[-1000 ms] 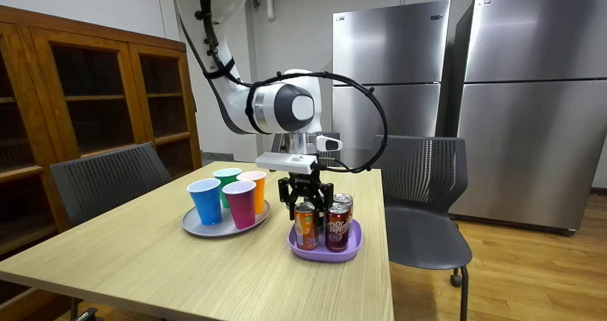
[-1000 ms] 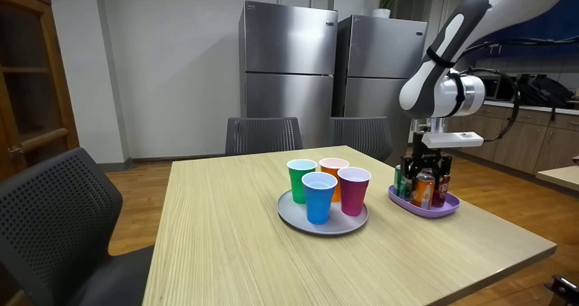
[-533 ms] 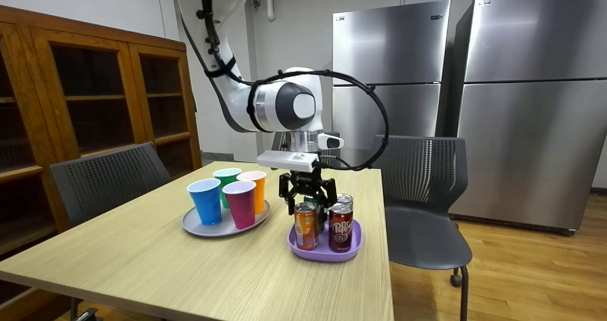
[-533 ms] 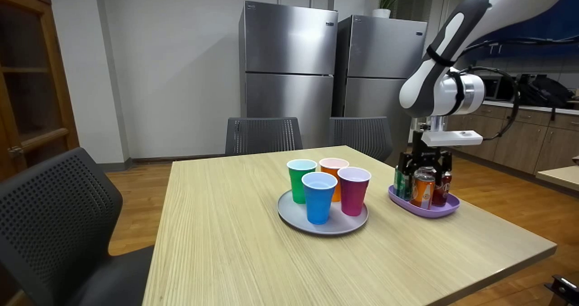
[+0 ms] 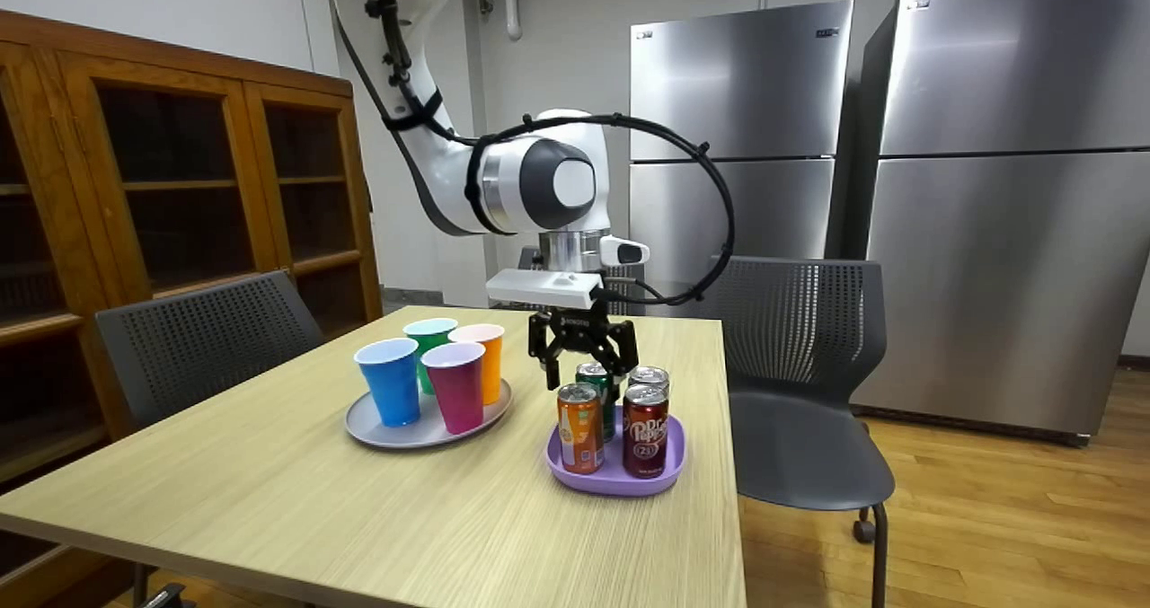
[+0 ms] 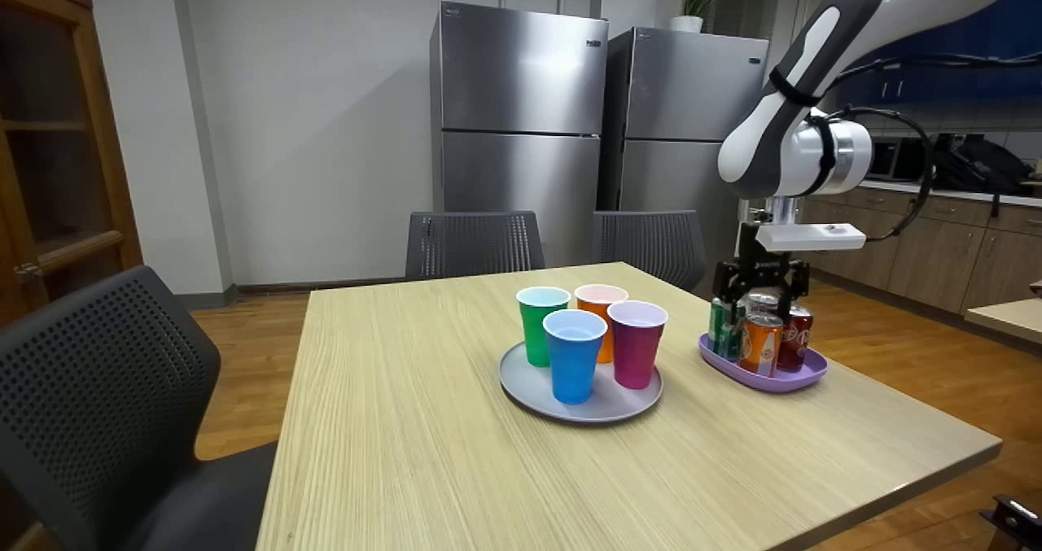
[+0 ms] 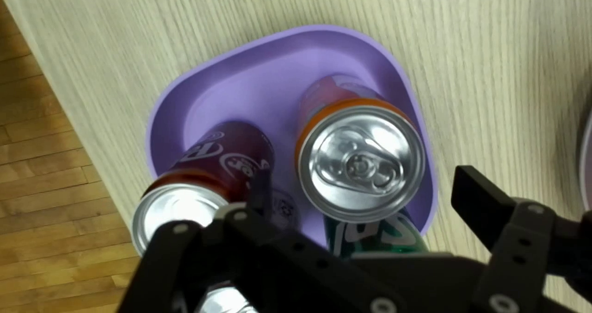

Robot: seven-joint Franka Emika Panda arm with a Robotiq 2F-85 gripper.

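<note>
Now that the tool point(image 5: 584, 389) has lifted slightly, jaws spread wide and gripping nothing, and the Dr Pepper can point(image 5: 645, 433) has edged sideways, we judge the green soda can point(image 5: 594, 372) released, standing in the purple tray point(image 5: 611, 486) beside the orange soda can point(image 5: 580, 428).

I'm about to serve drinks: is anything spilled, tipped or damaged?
Nothing stands out. The orange can, Dr Pepper can and green can stand upright on the purple tray; the cups too, on the gray plate. No spill or dent shows; the fourth can is mostly hidden.
</note>
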